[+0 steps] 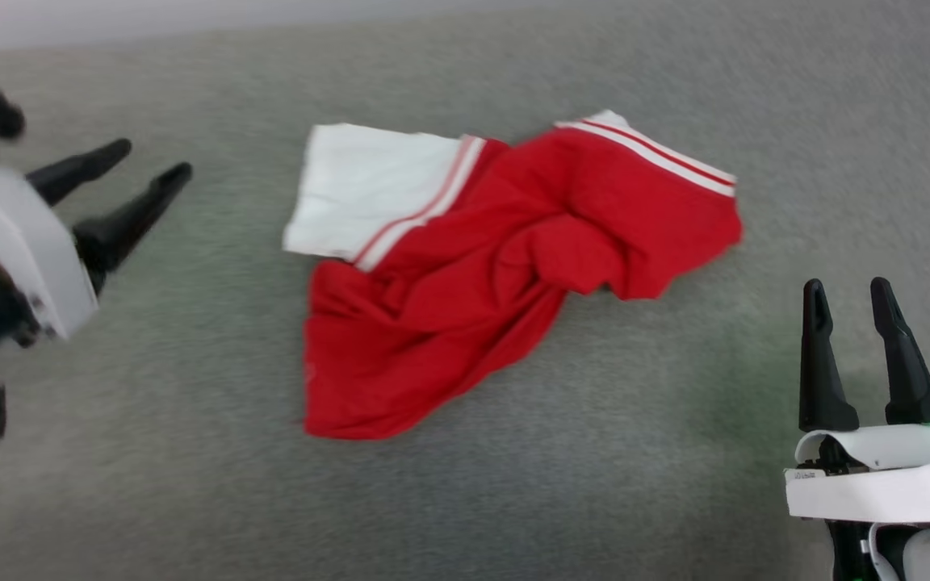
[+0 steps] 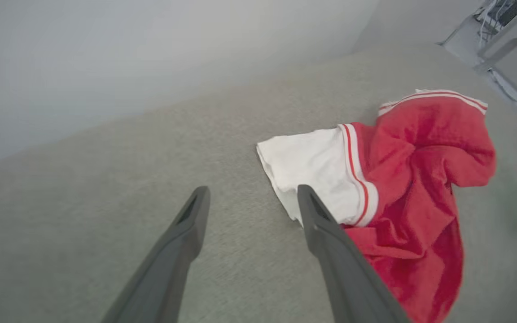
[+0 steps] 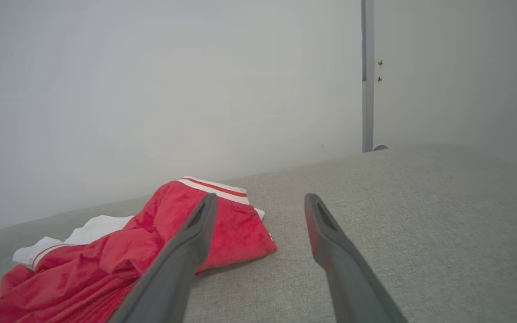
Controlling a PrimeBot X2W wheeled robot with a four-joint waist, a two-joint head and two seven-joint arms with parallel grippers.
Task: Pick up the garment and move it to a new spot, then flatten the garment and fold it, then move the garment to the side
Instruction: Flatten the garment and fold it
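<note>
Crumpled red jersey shirt [image 1: 473,274] w/ white sleeves lies mid grey fabric surface [image 1: 190,484], ungripped. Left pincer [image 1: 152,158] & right pincer [image 1: 847,286] flank it, both wide, empty. Likely pick-up step; next: reach in, pinch cloth.

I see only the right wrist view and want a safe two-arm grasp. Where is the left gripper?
Observer: The left gripper hangs open left of the garment, apart from it.
Operator: My finger overlaps the red cloth. Touching?
Observer: No. The right gripper, open, sits right of the garment and nearer the robot, grey surface between.
Operator: How does the white sleeve lie?
Observer: The sleeve lies spread flat at the far left; the red body is bunched.
</note>
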